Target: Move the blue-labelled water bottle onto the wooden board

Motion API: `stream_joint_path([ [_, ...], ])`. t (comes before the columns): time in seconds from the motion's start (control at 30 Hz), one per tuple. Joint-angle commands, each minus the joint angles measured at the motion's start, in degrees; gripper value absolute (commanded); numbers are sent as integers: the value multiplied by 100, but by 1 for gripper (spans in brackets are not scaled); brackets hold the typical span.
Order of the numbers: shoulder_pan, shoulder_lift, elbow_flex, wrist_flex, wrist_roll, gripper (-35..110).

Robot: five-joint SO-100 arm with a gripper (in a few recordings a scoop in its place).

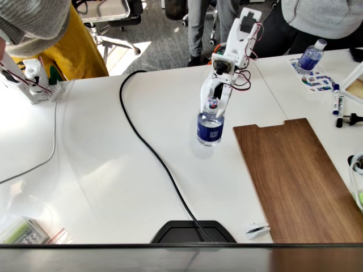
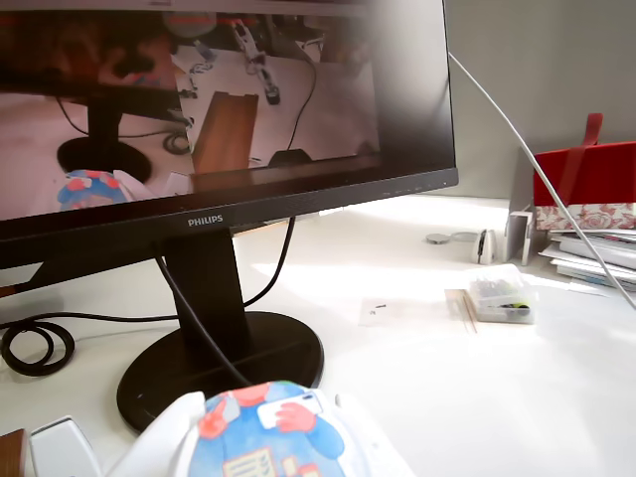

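Item: blue-labelled water bottle; recorded upright on the white desk, near the middle of the desk and just beside the notched short edge of the wooden board, apart from it; cap with red and blue marks seen close at the bottom of the wrist view. Item: claw; recorded directly above the bottle, fingers reaching down on either side of the neck and cap; appears clenched about the bottle top, though firm contact cannot be confirmed from the fixed view. Item: wooden board; dark grain, laid flat toward the right edge of the desk, its surface bare. Item: black cable; run across the desk from the far edge to the near edge, passing left of the bottle. Item: second bottle; stood near the far right corner, not concerned. Step in hand, as judged: the grasp stage, the bottle not yet lifted. Next move, as judged: a secure hold to be confirmed; the bottle to be raised clear of the desk, carried rightward over the board edge and set down upright; a grip high at the neck may let the bottle swing or tip.
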Motion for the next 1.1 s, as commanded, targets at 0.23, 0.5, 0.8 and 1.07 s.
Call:
stream_joint_path([
  [0.23, -466, 1767, 826, 809, -70, 0],
  [0.5, -1239, 2101, 1248, 914, -62, 0],
  [0.8, -1995, 2312, 1450, 914, -70, 0],
  [1.07, -2399, 2329, 1450, 905, -88, 0],
])
